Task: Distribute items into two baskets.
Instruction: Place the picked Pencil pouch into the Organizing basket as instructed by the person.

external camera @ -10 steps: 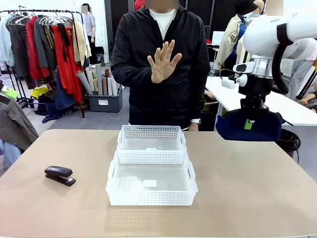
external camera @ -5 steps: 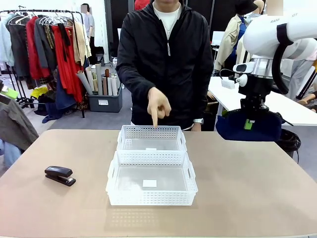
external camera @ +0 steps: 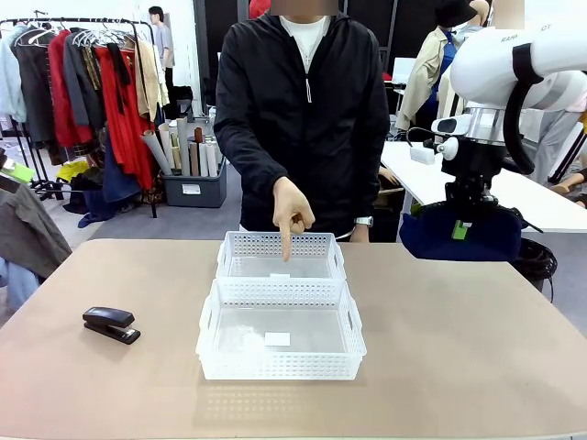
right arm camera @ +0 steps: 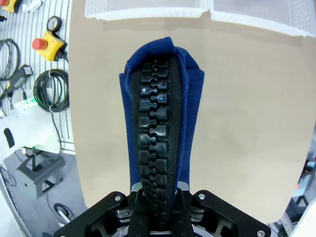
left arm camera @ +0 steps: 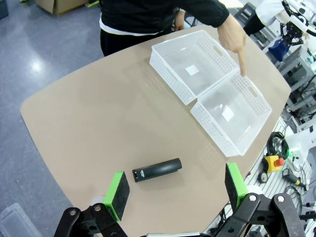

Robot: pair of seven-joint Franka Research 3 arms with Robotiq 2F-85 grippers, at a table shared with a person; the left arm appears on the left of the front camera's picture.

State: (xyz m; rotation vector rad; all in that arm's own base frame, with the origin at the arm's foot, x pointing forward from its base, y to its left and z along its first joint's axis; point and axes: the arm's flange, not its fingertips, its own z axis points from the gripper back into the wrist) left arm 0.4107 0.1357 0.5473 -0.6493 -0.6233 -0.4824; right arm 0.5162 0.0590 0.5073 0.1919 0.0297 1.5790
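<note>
Your right hand, clamped on the navy pouch above the right side of the tabletop, risks striking the person's finger pointing into the far basket, or snagging soft fabric on its rim; your left hand gapes above the stapler.

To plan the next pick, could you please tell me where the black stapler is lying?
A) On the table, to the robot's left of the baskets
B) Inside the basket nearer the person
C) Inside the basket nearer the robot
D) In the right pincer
A: the stapler lies on the bare table, to the robot's left of the baskets, and the right pincer is shut on the navy pouch instead.
</note>
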